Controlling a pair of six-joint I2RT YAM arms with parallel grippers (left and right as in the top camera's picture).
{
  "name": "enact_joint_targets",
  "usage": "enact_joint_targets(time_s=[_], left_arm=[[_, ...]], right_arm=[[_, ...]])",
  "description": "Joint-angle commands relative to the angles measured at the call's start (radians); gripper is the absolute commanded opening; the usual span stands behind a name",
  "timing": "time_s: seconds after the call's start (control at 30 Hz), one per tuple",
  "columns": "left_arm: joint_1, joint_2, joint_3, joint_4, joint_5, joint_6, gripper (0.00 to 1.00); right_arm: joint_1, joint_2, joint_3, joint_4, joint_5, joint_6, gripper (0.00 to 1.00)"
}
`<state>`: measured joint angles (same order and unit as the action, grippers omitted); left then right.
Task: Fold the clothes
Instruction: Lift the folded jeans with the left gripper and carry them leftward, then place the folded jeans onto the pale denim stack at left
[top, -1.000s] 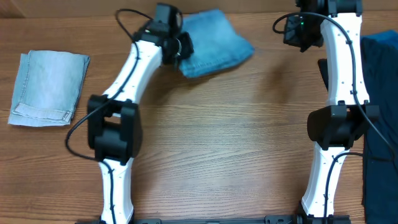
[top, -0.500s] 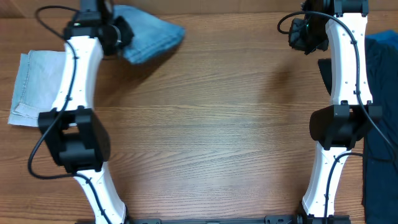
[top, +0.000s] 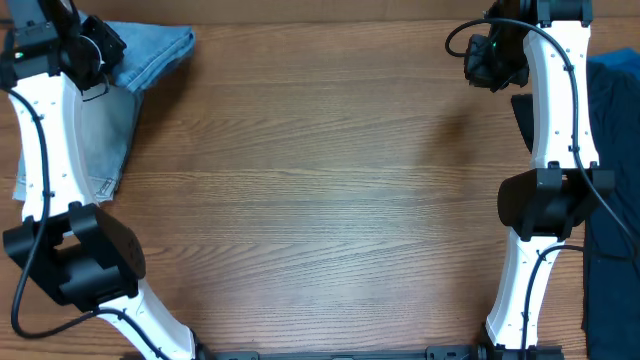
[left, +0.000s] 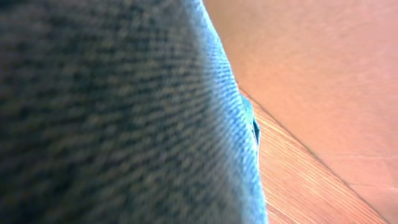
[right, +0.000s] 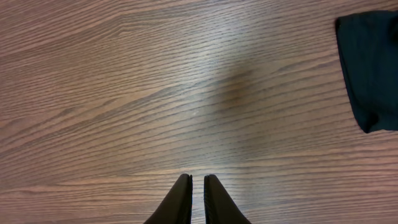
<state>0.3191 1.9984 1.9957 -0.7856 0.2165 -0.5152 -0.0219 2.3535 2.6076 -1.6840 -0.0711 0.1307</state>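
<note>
Denim work looks partly done: left fingers (top: 95, 46) grip folded blue jeans (top: 152, 52) over the pale folded denim (top: 100, 140), upper left. Right fingers (right: 185, 190) are narrow and empty. Dark garments (top: 612, 150) at the right edge await folding.

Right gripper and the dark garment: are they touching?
Apart. The right wrist view shows bare table between the right gripper and the dark garment.

Three views: one fixed above, two on the wrists.
Overhead looks straight down on the whole table (top: 320, 200), arm bases at its lower edge. Left wrist is pressed close against denim (left: 112, 112), with wood showing only at right. Right wrist faces down on bare wood, sharing the dark cloth (right: 373, 68) with overhead's right edge.
</note>
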Motion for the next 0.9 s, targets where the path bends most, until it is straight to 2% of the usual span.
enact_joint_targets(time_s=[0.0, 0.2, 0.33, 0.57, 0.77, 0.87], left_arm=[[0.074, -0.13, 0.039, 0.02, 0.028, 0.042, 0.04], [0.219, -0.138, 0.037, -0.052, 0.111, 0.069, 0.04], [0.267, -0.138, 0.021, -0.044, 0.145, 0.111, 0.04], [0.273, -0.138, -0.097, 0.135, 0.339, 0.248, 0.04], [0.273, -0.127, -0.11, 0.106, 0.334, 0.372, 0.04], [0.277, -0.103, -0.112, 0.086, 0.327, 0.385, 0.04]], right_arm=[[-0.003, -0.025, 0.012, 0.001, -0.002, 0.001, 0.11], [-0.003, -0.025, 0.012, 0.0, -0.019, 0.001, 0.11], [-0.003, -0.025, 0.012, 0.0, -0.052, 0.0, 0.11], [-0.003, -0.025, 0.012, -0.001, -0.065, 0.0, 0.11], [-0.003, -0.025, 0.012, -0.001, -0.065, 0.0, 0.11], [-0.003, -0.025, 0.012, -0.003, -0.065, 0.001, 0.11]])
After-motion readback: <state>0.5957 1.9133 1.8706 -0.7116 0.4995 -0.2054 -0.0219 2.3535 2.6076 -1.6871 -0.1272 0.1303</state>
